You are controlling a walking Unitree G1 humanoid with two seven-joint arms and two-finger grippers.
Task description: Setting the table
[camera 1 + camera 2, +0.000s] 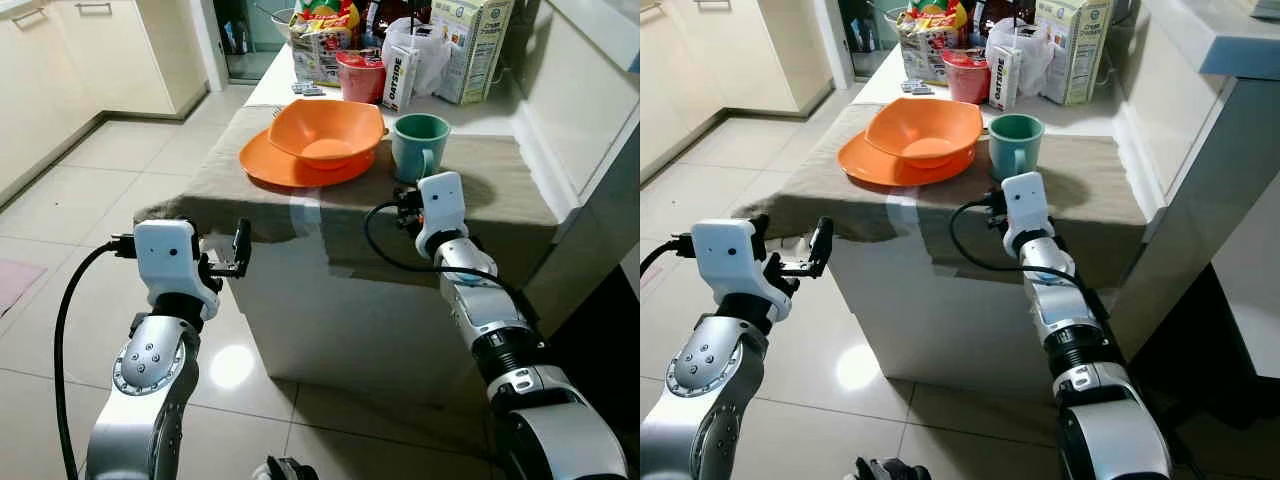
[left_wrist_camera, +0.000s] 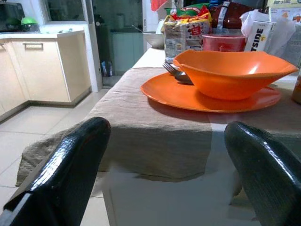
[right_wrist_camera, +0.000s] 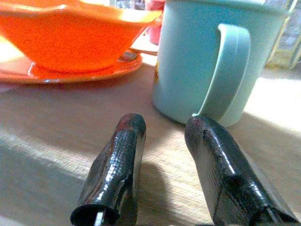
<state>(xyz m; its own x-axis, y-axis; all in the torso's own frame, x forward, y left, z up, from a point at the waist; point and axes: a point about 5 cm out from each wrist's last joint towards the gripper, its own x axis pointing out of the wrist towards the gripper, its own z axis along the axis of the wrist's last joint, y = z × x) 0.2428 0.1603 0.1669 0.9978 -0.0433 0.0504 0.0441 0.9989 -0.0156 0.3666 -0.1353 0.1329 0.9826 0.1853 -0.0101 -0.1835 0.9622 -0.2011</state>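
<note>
While one orange bowl (image 1: 327,131) sits on one orange plate (image 1: 290,165) beside one teal mug (image 1: 419,146) on the counter (image 1: 480,190), the right claw (image 3: 164,174), slightly parted, rests empty near the mug; the left claw (image 2: 164,169) hangs released off the counter's edge.

The counter (image 1: 290,300) has smooth white sides and is draped with a matt, finely ribbed beige cloth (image 2: 155,136). On it, the orange plate (image 2: 178,96) and orange bowl (image 2: 235,70) look like smooth, slightly shiny plastic. A metal fork (image 2: 176,73) gleams beside the bowl. The teal mug (image 3: 202,61) has a smooth, softly matt surface. Each end effector's fingers (image 3: 117,174) are glossy black, faintly textured. The floor (image 1: 120,180) is glossy pale tile. Printed cardboard cartons (image 1: 470,45) stand behind.
</note>
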